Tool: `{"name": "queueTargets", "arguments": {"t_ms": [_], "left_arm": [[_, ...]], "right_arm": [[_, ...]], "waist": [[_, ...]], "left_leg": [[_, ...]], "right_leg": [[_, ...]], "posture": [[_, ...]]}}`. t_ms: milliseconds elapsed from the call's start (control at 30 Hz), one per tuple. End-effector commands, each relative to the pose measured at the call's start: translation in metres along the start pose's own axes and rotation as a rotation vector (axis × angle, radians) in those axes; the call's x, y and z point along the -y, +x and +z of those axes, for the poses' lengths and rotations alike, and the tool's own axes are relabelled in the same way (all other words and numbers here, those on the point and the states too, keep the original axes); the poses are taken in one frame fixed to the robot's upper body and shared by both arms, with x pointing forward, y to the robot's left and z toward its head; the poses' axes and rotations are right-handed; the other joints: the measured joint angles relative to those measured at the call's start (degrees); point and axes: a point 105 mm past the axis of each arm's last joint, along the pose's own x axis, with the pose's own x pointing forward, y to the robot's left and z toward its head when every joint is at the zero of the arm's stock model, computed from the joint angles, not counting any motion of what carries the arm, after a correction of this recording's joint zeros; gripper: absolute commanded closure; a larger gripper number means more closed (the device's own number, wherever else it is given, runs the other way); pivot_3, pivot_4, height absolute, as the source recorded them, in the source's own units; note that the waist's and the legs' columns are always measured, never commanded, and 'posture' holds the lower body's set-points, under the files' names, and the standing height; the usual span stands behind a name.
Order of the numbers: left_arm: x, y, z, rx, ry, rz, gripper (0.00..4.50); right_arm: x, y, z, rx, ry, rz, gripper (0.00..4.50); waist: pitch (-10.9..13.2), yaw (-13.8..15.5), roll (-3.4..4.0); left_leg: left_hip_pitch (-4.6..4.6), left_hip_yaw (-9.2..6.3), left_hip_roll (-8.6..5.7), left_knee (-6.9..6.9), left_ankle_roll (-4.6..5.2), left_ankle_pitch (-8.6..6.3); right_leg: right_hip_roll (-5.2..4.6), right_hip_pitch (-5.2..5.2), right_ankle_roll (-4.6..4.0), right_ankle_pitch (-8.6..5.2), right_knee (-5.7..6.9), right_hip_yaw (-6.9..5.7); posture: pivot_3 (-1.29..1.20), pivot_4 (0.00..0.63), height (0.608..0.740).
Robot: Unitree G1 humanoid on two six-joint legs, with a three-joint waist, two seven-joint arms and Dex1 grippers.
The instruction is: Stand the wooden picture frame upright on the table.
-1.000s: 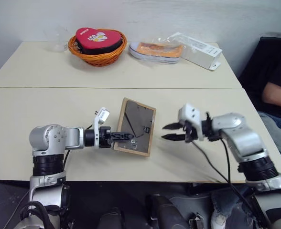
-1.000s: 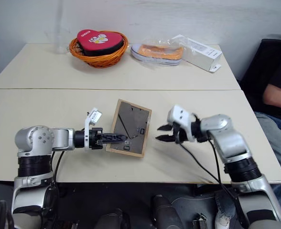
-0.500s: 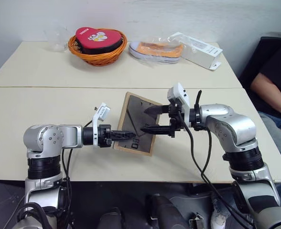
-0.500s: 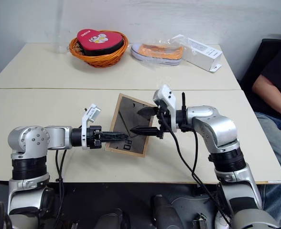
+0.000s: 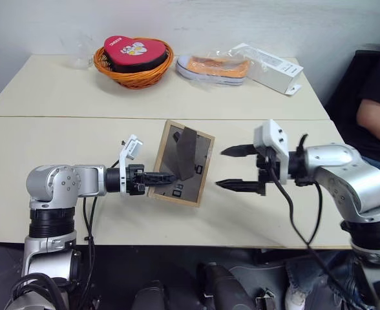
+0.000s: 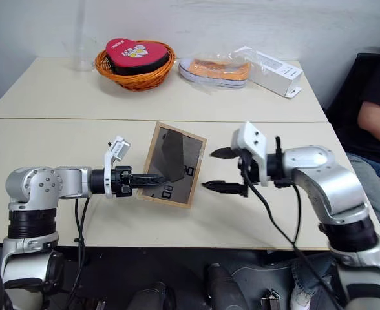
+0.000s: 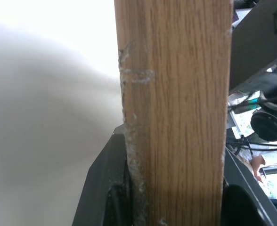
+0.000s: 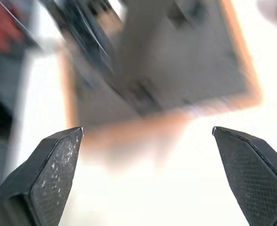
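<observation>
Head views: the left gripper [image 5: 167, 177] clamps the wooden picture frame [image 5: 189, 163] by its left edge, tilted above the table [image 5: 67, 139]; we see the right gripper [image 5: 236, 168] wide apart just beside it. Left wrist: fingers [image 7: 103, 188] flank wood. Right wrist: frame, seemingly ahead, blurred.

Picture frame [image 7: 176, 108]: light grained wood, matt grey back; table [image 5: 67, 139]: smooth matt.

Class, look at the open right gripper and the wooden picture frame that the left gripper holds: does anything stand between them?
Nothing visible does. The right gripper hangs open beside the wooden picture frame, with bare table below the gap. The left gripper is shut on the frame's opposite edge, and the grey easel stand is folded out from the back.
</observation>
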Motion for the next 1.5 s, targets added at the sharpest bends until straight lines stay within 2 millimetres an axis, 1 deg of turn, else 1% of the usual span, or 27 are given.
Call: {"name": "queueTargets", "arguments": {"t_ms": [33,100,167,233,267,333,400,433,467,500,567,667,800,833,867,900,933,967,1000,1100,1133,1200,1267,1300,1367,1433,1500], "left_arm": [[0.016,-0.004,0.012,0.019,0.054,-0.063,3.24],[0.017,-0.004,0.013,0.016,0.053,-0.070,3.24],[0.018,-0.003,0.015,0.015,0.052,-0.076,3.24],[0.019,-0.003,0.016,0.013,0.051,-0.081,3.24],[0.022,-0.002,0.016,0.007,0.051,-0.094,3.24],[0.026,-0.001,0.017,-0.002,0.052,-0.112,3.24],[0.028,-0.001,0.017,-0.009,0.051,-0.119,3.24],[0.028,-0.001,0.017,-0.011,0.050,-0.121,3.24],[0.029,-0.002,0.016,-0.013,0.049,-0.121,3.24],[0.029,-0.002,0.016,-0.013,0.047,-0.121,3.24],[0.028,-0.003,0.017,0.001,0.042,-0.116,3.24],[0.028,-0.005,0.017,0.013,0.041,-0.117,3.24],[0.025,-0.011,0.015,0.022,0.035,-0.094,3.24],[0.024,-0.013,0.014,0.023,0.034,-0.086,2.68],[0.023,-0.016,0.013,0.026,0.036,-0.074,2.52],[0.022,-0.019,0.013,0.031,0.043,-0.059,2.26],[0.021,-0.023,0.013,0.038,0.051,-0.042,1.89],[0.021,-0.026,0.014,0.042,0.057,-0.031,1.75],[0.021,-0.033,0.015,0.056,0.073,-0.006,1.35],[0.025,-0.055,0.017,0.090,0.141,0.062,0.42],[0.030,-0.068,0.020,0.127,0.193,0.093,0.06],[0.041,-0.089,0.022,0.178,0.324,0.155,0.00],[0.050,-0.101,0.018,0.207,0.432,0.196,0.00],[0.054,-0.105,0.016,0.223,0.479,0.213,0.00],[0.058,-0.105,0.010,0.238,0.532,0.236,0.00],[0.060,-0.101,0.005,0.248,0.582,0.241,0.00],[0.060,-0.097,0.005,0.265,0.623,0.260,0.00]], "right_arm": [[0.021,-0.003,0.008,0.010,-0.556,-0.191,0.00],[0.019,0.004,0.013,0.065,-0.885,-0.246,0.00],[0.012,0.015,0.013,0.122,-1.092,-0.240,0.00],[0.011,0.022,0.014,0.175,-1.184,-0.250,0.00],[0.010,0.030,0.016,0.204,-1.239,-0.265,0.00],[0.012,0.044,0.021,0.265,-1.303,-0.308,0.00],[0.015,0.052,0.027,0.315,-1.333,-0.356,0.00],[0.018,0.055,0.030,0.334,-1.340,-0.383,0.37],[0.020,0.056,0.033,0.351,-1.353,-0.400,0.54],[0.020,0.058,0.035,0.367,-1.365,-0.414,0.89],[0.022,0.062,0.033,0.375,-1.379,-0.422,1.64],[0.022,0.065,0.030,0.389,-1.386,-0.428,2.46],[0.023,0.066,0.032,0.417,-1.397,-0.437,2.71],[0.024,0.065,0.034,0.425,-1.398,-0.442,2.73],[0.025,0.065,0.035,0.430,-1.398,-0.445,2.74],[0.025,0.064,0.037,0.435,-1.400,-0.445,2.83],[0.025,0.063,0.038,0.440,-1.398,-0.444,3.10],[0.025,0.063,0.039,0.444,-1.396,-0.443,3.22],[0.026,0.063,0.038,0.442,-1.392,-0.437,3.26],[0.027,0.060,0.038,0.438,-1.377,-0.427,3.26],[0.028,0.059,0.037,0.433,-1.347,-0.424,3.26],[0.029,0.057,0.030,0.422,-1.254,-0.396,3.26],[0.029,0.058,0.021,0.407,-1.072,-0.369,3.26],[0.033,0.061,0.015,0.362,-0.879,-0.370,3.26],[0.028,0.064,0.004,0.353,-0.490,-0.275,3.26],[0.022,0.063,0.003,0.393,-0.141,-0.171,3.26],[0.012,0.062,0.004,0.430,0.125,-0.066,3.26]], "waist": [[0.0,-0.4,-0.06],[0.1,-0.5,-0.08],[0.1,-0.7,-0.10],[0.1,-0.8,-0.11],[0.1,-1.0,-0.11],[0.1,-1.4,-0.11],[0.1,-1.6,-0.11],[0.1,-1.7,-0.11],[0.1,-1.7,-0.11],[0.1,-1.7,-0.11],[0.1,-1.8,-0.10],[0.1,-1.9,-0.09],[0.1,-2.0,-0.09],[0.1,-1.9,-0.09],[0.1,-2.0,-0.09],[0.2,-2.0,-0.09],[0.2,-2.0,-0.09],[0.2,-2.0,-0.11],[0.2,-2.1,-0.09],[0.2,-2.3,-0.10],[0.2,-2.5,-0.10],[0.2,-2.9,-0.14],[0.2,-3.1,-0.16],[0.2,-3.1,-0.16],[0.2,-2.8,-0.21],[0.3,-2.1,-0.12],[0.3,-1.6,-0.08]], "left_leg": [[0.03,0.03,0.00,0.00,-0.01,0.01],[0.08,0.08,0.01,-0.01,-0.06,0.03],[0.09,0.09,0.01,-0.02,-0.11,0.06],[0.10,0.11,0.01,-0.03,-0.15,0.08],[0.11,0.11,0.01,-0.06,-0.15,0.08],[0.11,0.14,0.02,-0.06,-0.16,0.10],[0.12,0.14,0.03,-0.05,-0.19,0.12],[0.13,0.14,0.03,-0.04,-0.19,0.13],[0.14,0.14,0.03,-0.05,-0.20,0.13],[0.15,0.14,0.03,-0.05,-0.21,0.14],[0.17,0.15,0.03,-0.05,-0.22,0.14],[0.20,0.16,0.03,-0.05,-0.24,0.16],[0.23,0.16,0.03,-0.06,-0.27,0.17],[0.23,0.16,0.03,-0.07,-0.27,0.17],[0.23,0.16,0.03,-0.07,-0.27,0.17],[0.23,0.16,0.04,-0.07,-0.27,0.17],[0.23,0.16,0.03,-0.07,-0.27,0.17],[0.23,0.15,0.04,-0.07,-0.28,0.18],[0.23,0.15,0.04,-0.07,-0.29,0.18],[0.25,0.15,0.04,-0.13,-0.30,0.18],[0.24,0.14,0.04,-0.13,-0.30,0.19],[0.25,0.14,0.04,-0.16,-0.30,0.19],[0.27,0.14,0.05,-0.22,-0.30,0.19],[0.33,0.12,0.05,-0.24,-0.29,0.19],[0.46,0.02,0.07,-0.25,-0.26,0.21],[0.78,-0.10,0.15,-0.28,-0.23,0.18],[0.93,-0.12,0.16,-0.28,-0.13,0.11]], "right_leg": [[0.03,0.00,0.01,0.00,0.02,0.04],[0.05,-0.01,0.01,0.01,0.07,0.08],[0.06,-0.02,0.01,0.01,0.09,0.10],[0.06,-0.04,0.00,0.00,0.10,0.12],[0.06,-0.04,0.00,0.00,0.11,0.12],[0.06,-0.06,-0.01,0.00,0.13,0.14],[0.06,-0.07,-0.03,-0.01,0.16,0.14],[0.06,-0.06,-0.05,-0.02,0.19,0.14],[0.06,-0.07,-0.07,-0.03,0.19,0.14],[0.06,-0.07,-0.08,-0.04,0.21,0.13],[0.06,-0.06,-0.10,-0.05,0.23,0.13],[0.06,-0.06,-0.11,-0.05,0.26,0.14],[0.06,-0.04,-0.12,-0.06,0.26,0.13],[0.06,-0.05,-0.12,-0.06,0.26,0.14],[0.06,-0.05,-0.12,-0.06,0.27,0.13],[0.06,-0.05,-0.12,-0.06,0.26,0.13],[0.06,-0.05,-0.12,-0.06,0.26,0.14],[0.06,-0.05,-0.12,-0.06,0.27,0.13],[0.07,-0.05,-0.13,-0.06,0.26,0.12],[0.06,-0.06,-0.13,-0.06,0.26,0.14],[0.06,-0.06,-0.13,-0.06,0.26,0.13],[0.06,-0.05,-0.13,-0.07,0.24,0.13],[0.06,-0.04,-0.13,-0.07,0.21,0.13],[0.06,0.02,-0.14,-0.07,0.16,0.10],[0.04,0.19,-0.13,-0.07,0.08,0.04],[0.04,0.62,-0.14,-0.07,0.08,-0.07],[0.01,0.84,-0.12,-0.06,0.03,-0.09]], "posture": [[0.00,0.150,0.740],[0.00,0.150,0.740],[0.00,0.150,0.740],[0.00,0.150,0.740],[0.00,0.150,0.740],[0.00,0.150,0.740],[0.00,0.150,0.740],[0.00,0.150,0.740],[0.00,0.150,0.740],[0.00,0.150,0.740],[0.00,0.150,0.740],[0.00,0.150,0.740],[0.00,0.150,0.740],[0.00,0.150,0.740],[0.00,0.150,0.740],[0.00,0.150,0.740],[0.00,0.150,0.740],[0.00,0.150,0.740],[0.00,0.150,0.740],[0.00,0.150,0.740],[0.00,0.150,0.740],[0.00,0.150,0.740],[0.00,0.150,0.740],[0.00,0.150,0.740],[0.00,0.150,0.740],[0.00,0.150,0.740],[0.00,0.150,0.740]]}}
